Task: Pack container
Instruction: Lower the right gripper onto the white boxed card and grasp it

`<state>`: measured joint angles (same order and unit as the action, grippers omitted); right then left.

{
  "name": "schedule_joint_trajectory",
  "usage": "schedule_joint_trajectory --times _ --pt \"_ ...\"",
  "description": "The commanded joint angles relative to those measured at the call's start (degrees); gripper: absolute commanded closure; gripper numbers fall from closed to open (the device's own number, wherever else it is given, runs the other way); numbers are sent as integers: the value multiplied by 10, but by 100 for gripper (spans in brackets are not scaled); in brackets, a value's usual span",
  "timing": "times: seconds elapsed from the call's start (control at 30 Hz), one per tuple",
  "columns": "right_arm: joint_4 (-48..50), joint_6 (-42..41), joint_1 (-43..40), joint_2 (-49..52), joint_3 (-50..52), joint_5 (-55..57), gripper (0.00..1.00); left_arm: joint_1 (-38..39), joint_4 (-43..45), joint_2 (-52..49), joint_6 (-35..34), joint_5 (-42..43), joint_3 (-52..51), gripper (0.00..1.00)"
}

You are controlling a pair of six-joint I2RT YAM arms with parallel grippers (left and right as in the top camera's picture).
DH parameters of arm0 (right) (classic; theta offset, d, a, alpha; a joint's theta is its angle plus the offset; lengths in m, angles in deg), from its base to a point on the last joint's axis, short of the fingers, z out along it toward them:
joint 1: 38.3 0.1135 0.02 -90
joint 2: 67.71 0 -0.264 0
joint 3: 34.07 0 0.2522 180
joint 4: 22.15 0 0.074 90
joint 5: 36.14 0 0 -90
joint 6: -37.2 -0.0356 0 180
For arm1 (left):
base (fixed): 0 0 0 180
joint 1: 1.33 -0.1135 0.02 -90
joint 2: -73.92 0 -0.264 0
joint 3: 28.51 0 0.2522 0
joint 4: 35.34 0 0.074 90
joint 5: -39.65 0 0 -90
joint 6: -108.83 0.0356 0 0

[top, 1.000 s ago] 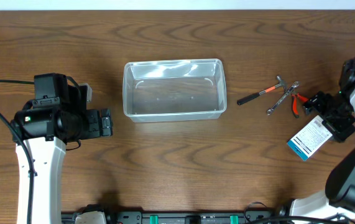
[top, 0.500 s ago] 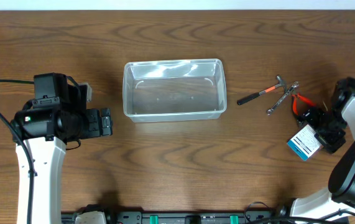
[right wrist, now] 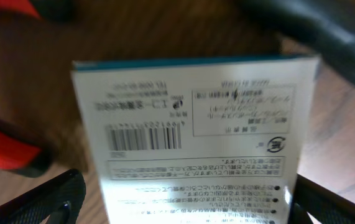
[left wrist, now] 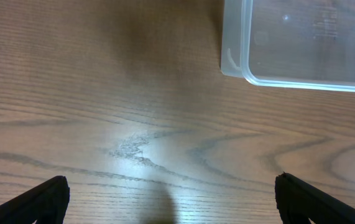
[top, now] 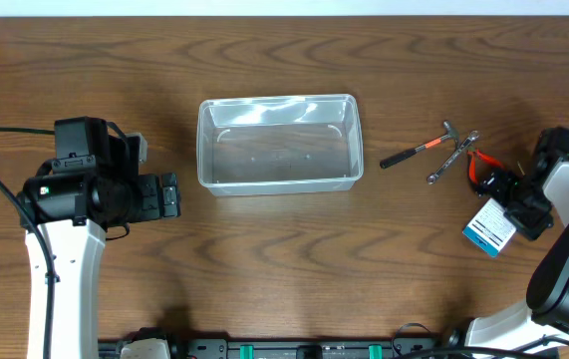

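Since nothing is seen inside the container [top: 279, 145], the packing is judged to be at its very start. The clear tub is found upright and open-topped near the middle of the counter [top: 284, 259], and every item is yet to be put in. To the right of the container and apart from it, a small hammer [top: 419, 150], a wrench [top: 453, 157] and red-handled pliers [top: 477, 165] are laid close together. A white and teal printed packet [top: 490, 227] is seen farther right of the container, a little nearer the robot's side. The right hand [top: 511, 204] is positioned over that packet, which is judged to be the first item aimed at. In the right wrist view its fingers are spread wide to either side of the packet and nothing is gripped; whether the packet is touched cannot be told. The left hand [top: 169, 196] is held to the left of the container, apart from it, with its fingers spread fully over bare wood, and nothing is held or touched by it.
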<state>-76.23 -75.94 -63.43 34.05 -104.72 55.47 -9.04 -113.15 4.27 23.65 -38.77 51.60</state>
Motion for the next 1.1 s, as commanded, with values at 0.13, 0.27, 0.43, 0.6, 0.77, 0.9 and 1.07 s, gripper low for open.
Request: schedule_joint_trajectory --times 0.13,0.27,0.43,0.6,0.77,0.9,1.07 --pt "22 11 -4 3 43 -2 1 2 0 -2 10 -7 3 2" --pt "23 11 -4 3 43 -2 2 2 0 -2 10 -7 3 2" --pt "23 11 -4 2 43 -4 15 2 0 -2 10 -7 3 2" --pt "19 11 -4 2 43 -6 21 2 0 -2 10 -7 3 2" --pt "13 11 -4 2 43 -6 30 2 0 -2 10 -7 3 2" --pt "9 11 -4 2 43 -6 32 2 0 -2 10 -7 3 2" --pt "1 12 -4 2 43 -16 42 2 0 -2 10 -7 3 2"
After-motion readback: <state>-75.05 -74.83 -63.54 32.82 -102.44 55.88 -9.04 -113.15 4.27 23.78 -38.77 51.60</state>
